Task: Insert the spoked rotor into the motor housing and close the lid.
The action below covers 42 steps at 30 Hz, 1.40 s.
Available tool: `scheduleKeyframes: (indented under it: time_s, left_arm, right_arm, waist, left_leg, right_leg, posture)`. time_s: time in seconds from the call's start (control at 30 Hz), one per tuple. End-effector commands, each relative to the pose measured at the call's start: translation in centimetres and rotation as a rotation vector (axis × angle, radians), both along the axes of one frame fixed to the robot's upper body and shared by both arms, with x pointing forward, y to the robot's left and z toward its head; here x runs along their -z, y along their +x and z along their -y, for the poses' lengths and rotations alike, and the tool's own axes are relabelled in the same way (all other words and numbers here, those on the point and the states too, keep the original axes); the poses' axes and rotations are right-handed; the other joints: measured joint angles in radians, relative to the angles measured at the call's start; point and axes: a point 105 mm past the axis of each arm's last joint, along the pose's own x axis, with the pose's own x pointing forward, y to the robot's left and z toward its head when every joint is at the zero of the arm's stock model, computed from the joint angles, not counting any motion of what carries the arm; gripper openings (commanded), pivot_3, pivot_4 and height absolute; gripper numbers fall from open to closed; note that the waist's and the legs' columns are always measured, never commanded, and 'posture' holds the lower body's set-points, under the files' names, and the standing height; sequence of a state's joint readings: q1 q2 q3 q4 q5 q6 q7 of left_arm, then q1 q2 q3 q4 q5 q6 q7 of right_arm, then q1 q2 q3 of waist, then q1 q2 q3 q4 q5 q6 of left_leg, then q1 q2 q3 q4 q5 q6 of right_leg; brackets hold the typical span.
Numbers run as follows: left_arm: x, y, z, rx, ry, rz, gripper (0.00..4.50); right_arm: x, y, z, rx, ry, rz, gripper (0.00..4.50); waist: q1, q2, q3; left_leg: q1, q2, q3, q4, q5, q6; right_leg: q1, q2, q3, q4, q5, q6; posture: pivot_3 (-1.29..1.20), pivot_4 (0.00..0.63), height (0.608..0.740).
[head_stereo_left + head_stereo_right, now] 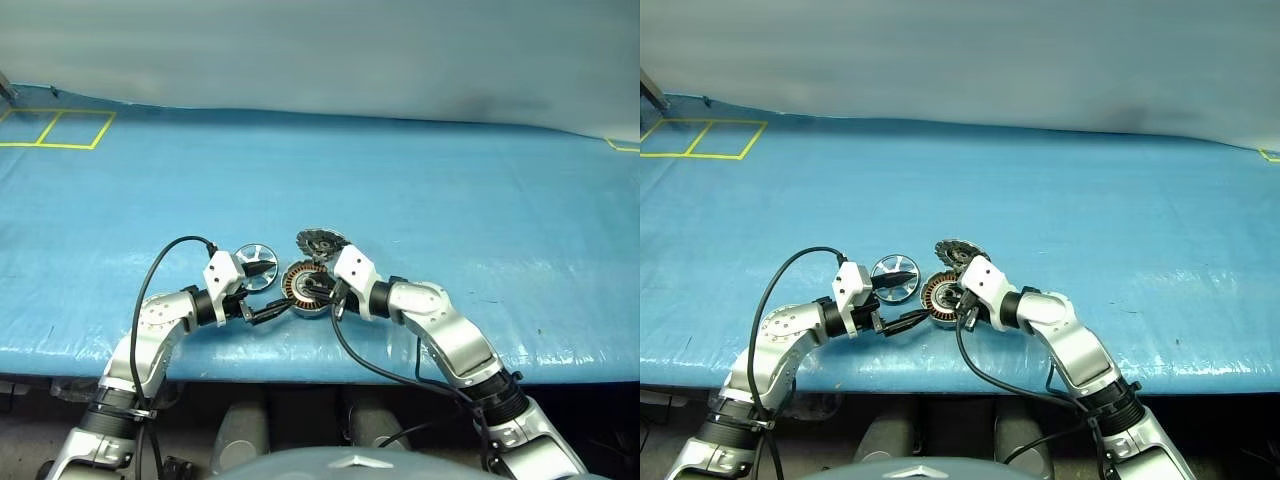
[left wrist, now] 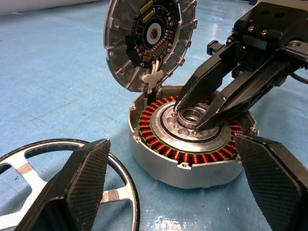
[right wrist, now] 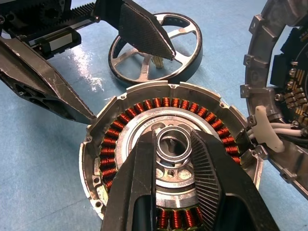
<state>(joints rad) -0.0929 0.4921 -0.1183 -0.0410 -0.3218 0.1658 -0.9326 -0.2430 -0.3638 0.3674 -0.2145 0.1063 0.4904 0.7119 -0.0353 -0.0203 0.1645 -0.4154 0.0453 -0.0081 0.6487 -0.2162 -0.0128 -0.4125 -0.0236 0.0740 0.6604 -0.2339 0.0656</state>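
Observation:
The motor housing [image 1: 300, 296] sits on the blue table with its copper windings [image 3: 126, 118] showing. Its lid [image 1: 322, 241] stands open at the far rim, its inner face [image 2: 150, 41] toward me. To the housing's left the spoked rotor [image 1: 250, 262] lies flat on the table. My right gripper [image 3: 172, 135] reaches down into the housing and is shut on a small ring [image 3: 166, 155] at its centre. My left gripper [image 2: 171, 139] is open wide to the left of the housing, with one finger [image 3: 144, 31] hovering over the rotor.
The blue table cover [image 1: 450, 200] stretches far back and to both sides. Its front edge [image 1: 300, 365] runs beneath my arms. Yellow tape squares [image 1: 60, 130] mark the far left corner. Black cables [image 1: 160, 265] loop from both wrists.

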Motion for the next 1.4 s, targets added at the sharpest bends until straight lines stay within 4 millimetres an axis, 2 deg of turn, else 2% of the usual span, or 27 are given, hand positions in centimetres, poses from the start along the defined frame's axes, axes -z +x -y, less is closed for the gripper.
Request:
scheduleKeyframes:
  time_s: [0.03, 0.5, 0.57, 0.67, 1.03, 1.13, 1.3, 1.4]
  left_arm:
    - [-1.0, 0.2, 0.3, 0.010, -0.007, 0.052, 4.50]
    - [-1.0, 0.2, 0.2, 0.009, -0.004, 0.053, 4.50]
    - [-1.0, 0.2, 0.2, 0.009, -0.004, 0.053, 4.50]
    - [-1.0, 0.3, 0.2, 0.008, -0.003, 0.054, 4.50]
    - [-1.0, 0.3, 0.3, 0.014, -0.003, 0.055, 4.50]
    - [-1.0, 0.3, 0.4, 0.014, -0.003, 0.054, 4.50]
    - [-1.0, 0.3, 0.4, 0.011, -0.002, 0.055, 4.50]
    - [-0.9, 0.3, 0.3, 0.008, -0.001, 0.054, 4.50]
  right_arm:
    - [-1.5, 0.1, 0.0, 0.000, 0.025, 0.053, 0.71]
    - [-0.9, -0.3, -0.1, -0.020, 0.013, 0.032, 0.71]
    - [-1.0, -0.3, -0.1, -0.020, 0.013, 0.033, 1.46]
    - [-1.5, -0.2, -0.2, -0.013, 0.036, 0.058, 2.34]
    - [-2.2, -0.1, -0.2, 0.000, 0.056, 0.074, 2.34]
    - [-2.2, -0.1, -0.3, -0.001, 0.067, 0.069, 1.72]
    - [-1.5, 0.3, 0.0, 0.024, 0.057, 0.049, 0.11]
    - [-1.4, 0.3, 0.0, 0.025, 0.055, 0.046, 0.05]
  waist:
    - [0.000, 0.000, 0.000]
    - [0.000, 0.000, 0.000]
    - [0.000, 0.000, 0.000]
    - [0.000, 0.000, 0.000]
    - [0.000, 0.000, 0.000]
    - [0.000, 0.000, 0.000]
    - [0.000, 0.000, 0.000]
    - [0.000, 0.000, 0.000]
  left_leg:
    - [0.000, 0.000, 0.000, 0.000, 0.000, 0.000]
    - [0.000, 0.000, 0.000, 0.000, 0.000, 0.000]
    - [0.000, 0.000, 0.000, 0.000, 0.000, 0.000]
    - [0.000, 0.000, 0.000, 0.000, 0.000, 0.000]
    - [0.000, 0.000, 0.000, 0.000, 0.000, 0.000]
    - [0.000, 0.000, 0.000, 0.000, 0.000, 0.000]
    - [0.000, 0.000, 0.000, 0.000, 0.000, 0.000]
    - [0.000, 0.000, 0.000, 0.000, 0.000, 0.000]
  right_leg:
    - [0.000, 0.000, 0.000, 0.000, 0.000, 0.000]
    - [0.000, 0.000, 0.000, 0.000, 0.000, 0.000]
    - [0.000, 0.000, 0.000, 0.000, 0.000, 0.000]
    - [0.000, 0.000, 0.000, 0.000, 0.000, 0.000]
    - [0.000, 0.000, 0.000, 0.000, 0.000, 0.000]
    - [0.000, 0.000, 0.000, 0.000, 0.000, 0.000]
    - [0.000, 0.000, 0.000, 0.000, 0.000, 0.000]
    - [0.000, 0.000, 0.000, 0.000, 0.000, 0.000]
  posture:
    - [0.00, 0.150, 0.740]
    - [0.00, 0.150, 0.740]
    - [0.00, 0.150, 0.740]
    - [0.00, 0.150, 0.740]
    - [0.00, 0.150, 0.740]
    - [0.00, 0.150, 0.740]
    - [0.00, 0.150, 0.740]
    - [0.00, 0.150, 0.740]
